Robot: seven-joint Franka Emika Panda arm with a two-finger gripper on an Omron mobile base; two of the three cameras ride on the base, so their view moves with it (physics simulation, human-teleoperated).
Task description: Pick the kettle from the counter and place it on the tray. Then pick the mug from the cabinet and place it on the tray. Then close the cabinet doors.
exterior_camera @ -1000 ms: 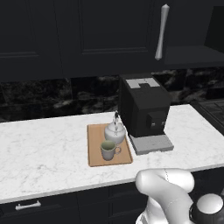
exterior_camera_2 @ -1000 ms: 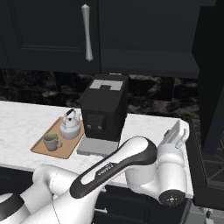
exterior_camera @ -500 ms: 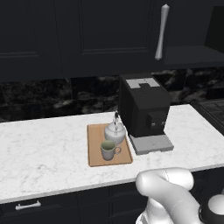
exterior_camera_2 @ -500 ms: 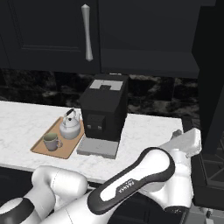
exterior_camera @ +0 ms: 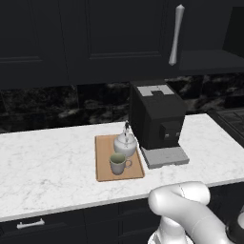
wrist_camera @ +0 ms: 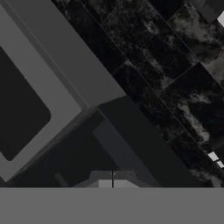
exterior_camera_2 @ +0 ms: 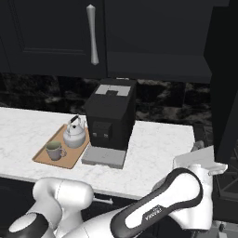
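The white-silver kettle (exterior_camera: pixel 125 144) (exterior_camera_2: pixel 75 135) and the pale grey-green mug (exterior_camera: pixel 117 163) (exterior_camera_2: pixel 54 150) stand upright side by side on the wooden tray (exterior_camera: pixel 102 167) (exterior_camera_2: pixel 69 159), on the marble counter (exterior_camera: pixel 47 167) (exterior_camera_2: pixel 153 144). One cabinet door (exterior_camera: pixel 124 38) (exterior_camera_2: pixel 51 32) with a silver bar handle (exterior_camera: pixel 176 35) (exterior_camera_2: pixel 92 35) is closed. Another door (exterior_camera_2: pixel 224 79) at the far right stands open. My gripper (wrist_camera: pixel 113 183) is shut on nothing, pointing towards the dark marbled backsplash. The white hand (exterior_camera_2: pixel 200 160) is low beside the open door.
A black boxy coffee machine (exterior_camera: pixel 156 119) (exterior_camera_2: pixel 110 118) with a grey drip plate (exterior_camera: pixel 164 156) stands right of the tray. Dark drawers with a short silver pull (exterior_camera: pixel 29 223) run under the counter. A dark marbled backsplash (exterior_camera: pixel 57 105) is behind. The open cabinet shelf (exterior_camera: pixel 209 61) shows upper right.
The arm has swung further right and lower, bringing the hand closer to the open door. Kettle, mug and tray have not moved.
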